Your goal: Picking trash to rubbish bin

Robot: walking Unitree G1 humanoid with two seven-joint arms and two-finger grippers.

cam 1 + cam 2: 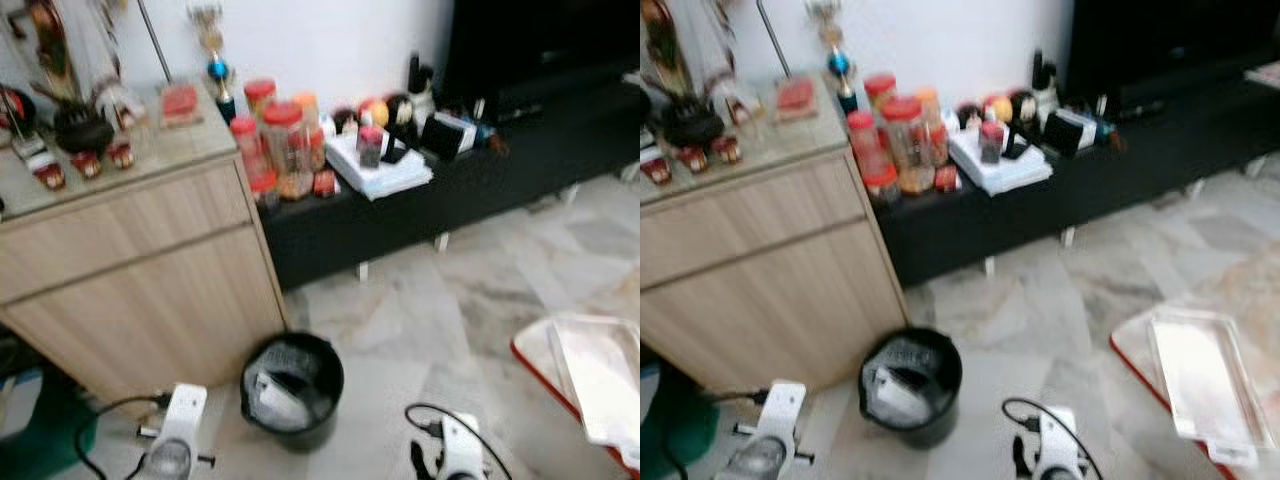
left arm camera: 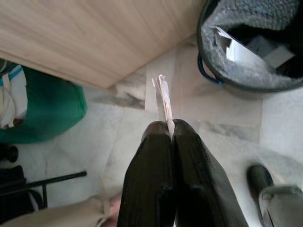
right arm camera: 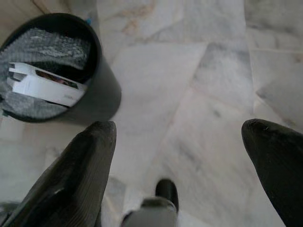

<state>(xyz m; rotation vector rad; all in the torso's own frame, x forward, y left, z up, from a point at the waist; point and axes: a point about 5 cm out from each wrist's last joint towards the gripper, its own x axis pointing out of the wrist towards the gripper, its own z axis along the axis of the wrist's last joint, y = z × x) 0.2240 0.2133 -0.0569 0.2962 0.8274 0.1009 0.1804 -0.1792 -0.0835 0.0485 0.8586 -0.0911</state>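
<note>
Just thin white paper scrap (image 2: 163,99), pincer-pinched (image 2: 171,135).

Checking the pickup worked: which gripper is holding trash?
The left gripper: its jaws are shut on a thin paper scrap. The right gripper is open with nothing between its jaws.

Trash scrap and rubbish bin, state at this frame.
Thin white paper scrap (image 2: 163,101) stands edge-on, pinched at its lower end between closed black fingertips (image 2: 158,130), well short of the bin. Black round rubbish bin (image 1: 292,390) upright on the marble floor just beside the wooden cabinet (image 1: 140,280); inside it, grey liner and a white carton (image 3: 42,85) lying tilted.
</note>
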